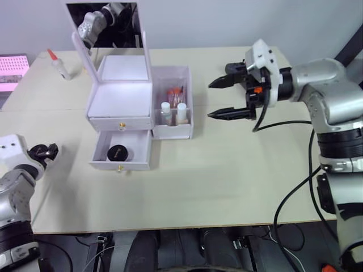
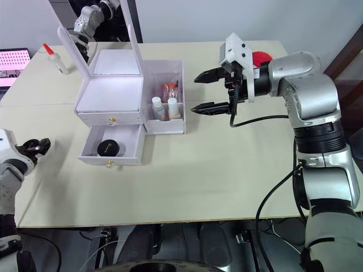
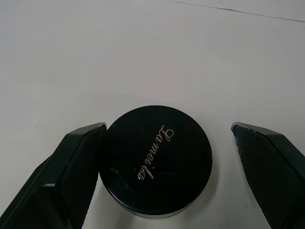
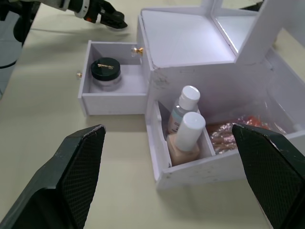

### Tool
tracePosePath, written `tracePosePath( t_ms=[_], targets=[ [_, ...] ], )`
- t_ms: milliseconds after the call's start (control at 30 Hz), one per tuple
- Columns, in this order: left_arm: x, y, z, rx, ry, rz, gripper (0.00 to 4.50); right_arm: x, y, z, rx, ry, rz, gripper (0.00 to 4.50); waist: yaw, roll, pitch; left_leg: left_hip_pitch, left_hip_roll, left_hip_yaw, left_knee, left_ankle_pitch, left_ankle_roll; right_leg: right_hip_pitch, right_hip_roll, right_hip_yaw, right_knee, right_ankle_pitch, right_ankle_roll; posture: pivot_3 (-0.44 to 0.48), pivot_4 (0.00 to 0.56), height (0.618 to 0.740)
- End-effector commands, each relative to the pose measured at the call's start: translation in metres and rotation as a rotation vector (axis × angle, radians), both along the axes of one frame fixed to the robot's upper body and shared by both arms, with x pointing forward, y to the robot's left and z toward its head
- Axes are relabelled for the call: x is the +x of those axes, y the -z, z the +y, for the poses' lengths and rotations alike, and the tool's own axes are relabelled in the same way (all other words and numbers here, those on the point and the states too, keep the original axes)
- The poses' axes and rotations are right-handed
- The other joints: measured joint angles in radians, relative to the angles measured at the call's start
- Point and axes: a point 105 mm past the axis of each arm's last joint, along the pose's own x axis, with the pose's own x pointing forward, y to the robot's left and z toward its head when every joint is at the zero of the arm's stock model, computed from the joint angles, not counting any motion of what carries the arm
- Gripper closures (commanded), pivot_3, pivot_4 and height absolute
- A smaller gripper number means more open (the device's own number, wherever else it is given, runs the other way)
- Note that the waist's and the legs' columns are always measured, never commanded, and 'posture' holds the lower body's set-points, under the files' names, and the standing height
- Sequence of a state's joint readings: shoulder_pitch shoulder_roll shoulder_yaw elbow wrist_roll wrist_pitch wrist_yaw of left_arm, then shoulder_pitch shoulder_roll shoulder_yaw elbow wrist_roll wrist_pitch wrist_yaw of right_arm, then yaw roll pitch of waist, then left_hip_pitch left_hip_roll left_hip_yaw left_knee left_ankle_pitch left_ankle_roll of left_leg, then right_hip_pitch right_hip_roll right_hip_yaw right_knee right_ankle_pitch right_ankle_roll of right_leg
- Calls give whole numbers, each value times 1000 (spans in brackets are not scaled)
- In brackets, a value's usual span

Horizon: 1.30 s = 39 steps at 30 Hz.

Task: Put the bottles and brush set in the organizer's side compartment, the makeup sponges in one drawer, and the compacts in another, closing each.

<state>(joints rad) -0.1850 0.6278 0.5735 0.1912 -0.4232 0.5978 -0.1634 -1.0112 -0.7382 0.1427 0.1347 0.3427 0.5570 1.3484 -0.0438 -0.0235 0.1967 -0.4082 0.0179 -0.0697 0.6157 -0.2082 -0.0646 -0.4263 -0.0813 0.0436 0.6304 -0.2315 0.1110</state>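
Compacts are split between two places. One compact [image 3: 156, 161] lies on the bare worktop between the spread fingers of the left tool [image 3: 167, 167]; one finger [image 3: 76, 162] is against its side, the other stands clear of it. Its black lid carries a gold script reading "Lamelia", or close to that, legible from the left wrist camera alone. From the head cameras this tool [image 1: 44, 152] sits near the worktop's left edge, and the case under it cannot be made out there.

The second compact [image 4: 104, 68] rests in the lower drawer [image 1: 121, 151], pulled out toward the front edge; gold writing marks its lid but is too small to read. The upper drawer [image 1: 119, 122] is closed.

The right tool [image 1: 229, 97], fingers wide apart and holding nothing, hangs above the worktop just right of the organizer [image 1: 116, 99]. Its wrist camera looks into the side compartment [image 4: 162, 143], where the clear slim bottle [image 4: 183, 107] and the beige bottle [image 4: 186, 139] stand upright at the front with the brush set [image 4: 238, 130] behind them.

A red-tipped glue bottle [image 1: 58, 64] lies near the far left corner.
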Motion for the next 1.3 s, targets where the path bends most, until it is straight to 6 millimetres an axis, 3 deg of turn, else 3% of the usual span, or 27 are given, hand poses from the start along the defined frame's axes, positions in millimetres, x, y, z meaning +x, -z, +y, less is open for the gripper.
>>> tracePosePath(
  t_ms=[33, 400, 533, 667, 800, 933, 1100, 1200, 1300],
  targets=[
    [-5, -15, 10, 31, -32, -8, 83, -1, -13, 2, 1, -6, -61, 0, 0, 0, 0, 0, 0, 0, 0, 0, 0, 0, 0, 0, 0, 0, 1, 0, 150, 740],
    [-4, -11, 9, -3, -40, 0, 83, 2, -14, 8, 13, -8, -75, 0, 0, 0, 0, 0, 0, 0, 0, 0, 0, 0, 0, 0, 0, 1, 2, 0, 150, 740],
    [-5, -13, 13, 23, -46, 9, 1778, 1, -15, 10, 15, -9, -76, 0, 0, 0, 0, 0, 0, 0, 0, 0, 0, 0, 0, 0, 0, 1, 2, 0, 150, 740],
    [-5, -16, 16, 39, -48, 6, 1832, 1, -15, 10, 14, -11, -79, 0, 0, 0, 0, 0, 0, 0, -1, 0, 0, 0, 0, 0, 0, 1, 2, 0, 150, 740],
    [-3, -51, 13, 100, -2, -102, 1832, 3, -17, 11, 16, -12, -81, 0, -1, 0, 0, 0, 0, 0, -1, 0, 0, 0, 0, 0, 0, 1, 2, 0, 150, 740],
    [-1, -90, -18, 156, 197, -239, 1832, 3, -17, 10, 12, -19, -81, 0, 0, 0, 0, 0, 0, 0, -1, 0, 0, 0, 0, 0, 0, 1, 1, 0, 150, 740],
    [-27, -123, -105, 273, 737, -287, 1832, 2, -18, 10, 8, -34, -79, 0, -2, 1, 1, -1, 0, 1, -2, 0, 0, 0, 0, 0, -2, -1, -1, 0, 150, 740],
    [-43, -119, -138, 314, 953, -249, 1832, 3, -17, 11, 11, -38, -77, 0, -3, 1, 1, 0, 0, 2, -2, 0, 0, -2, -1, 2, -2, -1, -1, 0, 150, 740],
    [-45, -109, -159, 296, 1064, -191, 1832, 2, -15, 13, 19, -44, -74, 0, -2, 1, 1, 0, 0, 3, -2, 0, 0, -2, 0, 2, -1, -1, -2, 0, 150, 740]
  ],
)
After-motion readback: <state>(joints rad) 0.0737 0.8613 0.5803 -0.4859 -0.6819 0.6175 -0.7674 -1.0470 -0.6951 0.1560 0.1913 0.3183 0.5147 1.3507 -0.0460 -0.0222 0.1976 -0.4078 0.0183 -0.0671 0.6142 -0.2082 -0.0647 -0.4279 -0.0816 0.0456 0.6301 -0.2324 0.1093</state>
